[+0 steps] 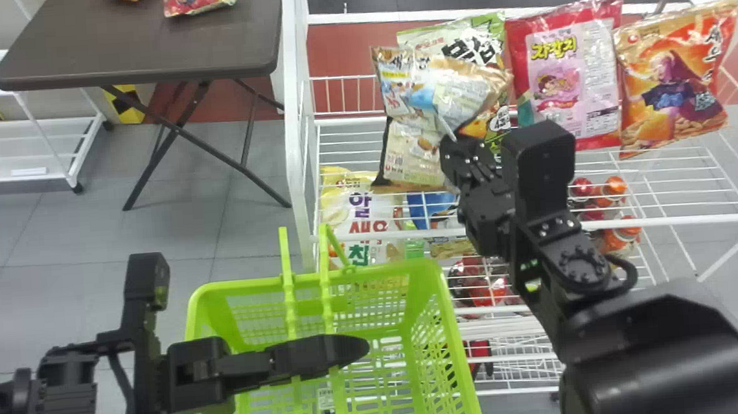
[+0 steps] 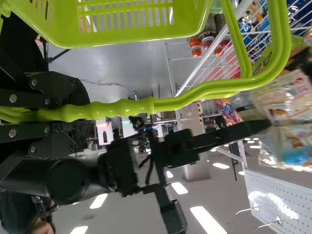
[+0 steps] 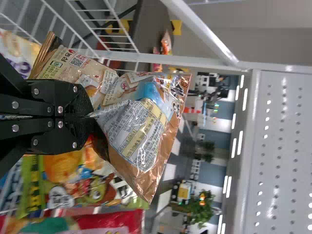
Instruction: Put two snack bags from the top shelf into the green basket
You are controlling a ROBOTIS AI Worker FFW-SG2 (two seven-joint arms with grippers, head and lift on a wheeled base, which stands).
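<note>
From where I'm standing, the right gripper (image 1: 449, 140) is at the top shelf (image 1: 643, 219) with its two fingers closed on a creased edge of a brown snack bag (image 1: 465, 93). The bag fans out past the tips, mostly on the side away from the robot. The left gripper (image 1: 362, 347) is clamped round the handles (image 1: 289, 303) of the green basket (image 1: 238, 285), well apart from the shelf. What matters next, I'd say, is that the basket lies to the robot's left of that bag, nearer the robot and lower down, so the bag likely has to come back, leftward and down. The right arm is the one to bring it. I can't make out the bag's long axis, folded as it is, nor how much film the fingers have caught; a thin pinch might slip. A beige pack (image 1: 407, 155) hangs right beside it, and I can't tell whether the two are joined or merely overlap. A green pack (image 1: 442, 41) behind is partly hidden by them.
</note>
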